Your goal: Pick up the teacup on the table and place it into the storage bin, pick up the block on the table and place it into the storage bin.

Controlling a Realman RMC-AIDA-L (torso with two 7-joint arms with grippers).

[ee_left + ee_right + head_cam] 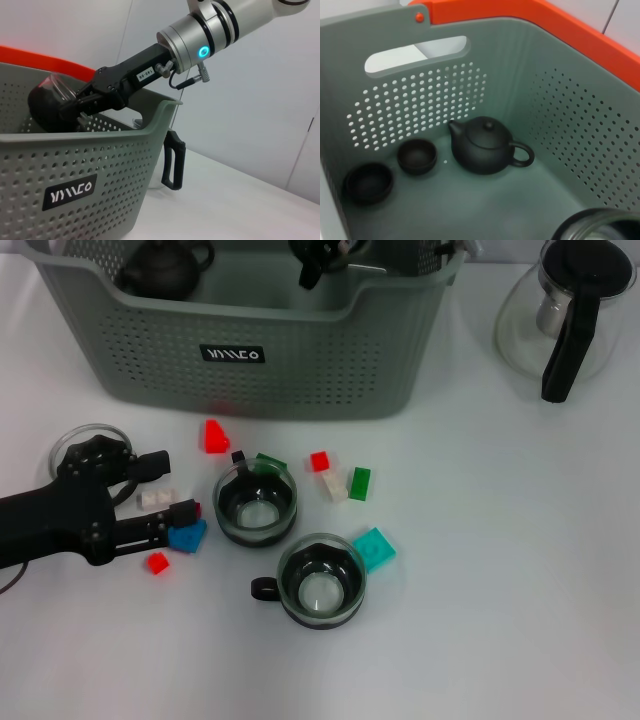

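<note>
The right pincer (75, 112) hangs inside the grey-green storage bin (300, 370) at the far side of the white counter (500, 540), clamped on a glass teacup (57, 87) w/ a black band, held above the bin floor. In the bin, per the right wrist view: a black teapot (482, 145) and two small black cups (417, 156), (369, 182) side by side. The left pincer (165, 495) hovers above the near left of the counter, fingers apart, a white block (155, 498) between them and a blue block (188, 536) just under the lower finger; nothing gripped. Two more glass teacups stand on the counter: one (256, 505) near the bin's front, the other (320, 581) nearer, w/ handle pointing left. Loose blocks lie scattered round them: red (214, 436), red (319, 461), green (359, 483), teal (374, 548), small red (157, 562). A glass carafe (560, 315) w/ black handle stands at far right, beside the bin.
</note>
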